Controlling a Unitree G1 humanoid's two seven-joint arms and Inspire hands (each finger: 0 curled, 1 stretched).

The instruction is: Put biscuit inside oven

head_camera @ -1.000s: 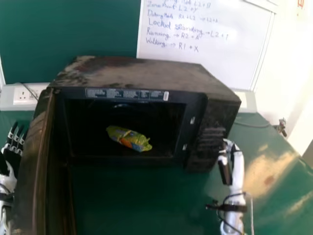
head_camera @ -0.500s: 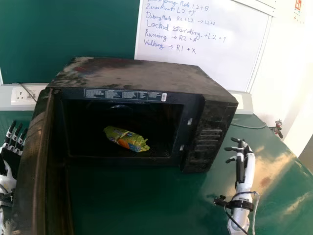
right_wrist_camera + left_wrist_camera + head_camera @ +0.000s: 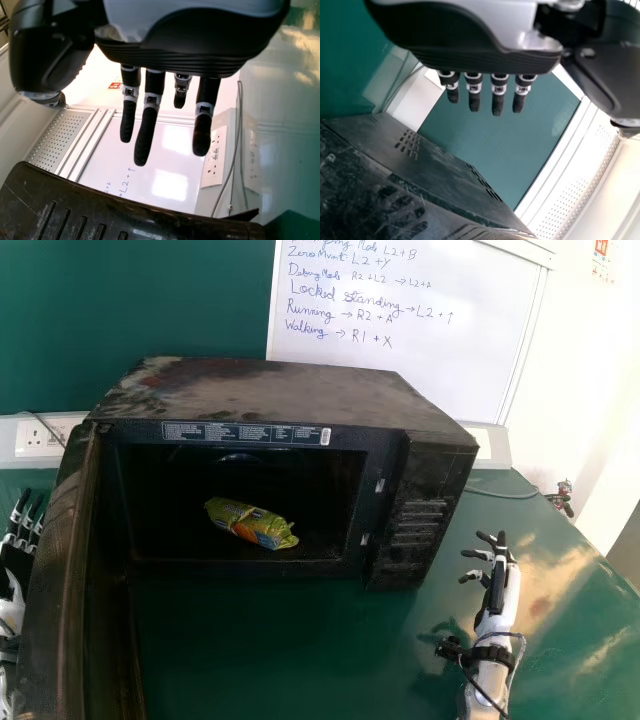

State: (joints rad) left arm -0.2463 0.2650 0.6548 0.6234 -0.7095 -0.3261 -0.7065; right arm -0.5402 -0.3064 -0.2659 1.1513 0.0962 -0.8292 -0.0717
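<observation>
The biscuit packet (image 3: pixel 250 524) lay inside the open oven (image 3: pixel 265 395), with the robot's hands out on either side.
From where I stood, I could see the yellow-green packet resting at a slant on the oven floor, near the middle of the cavity, its patches of blue and orange facing out. The door (image 3: pixel 60 590) was swung wide on the robot's left, and beyond it the left hand (image 3: pixel 14 565) had its fingers stretched out, side by side with gaps between them. The right hand (image 3: pixel 497 590) was over the green table (image 3: pixel 260 650) to the right of the oven, apart from it, its fingers half curled. Behind the oven stood a whiteboard (image 3: pixel 420 365) with handwriting on it, and a wall socket (image 3: pixel 36 435) sat off to the left.
</observation>
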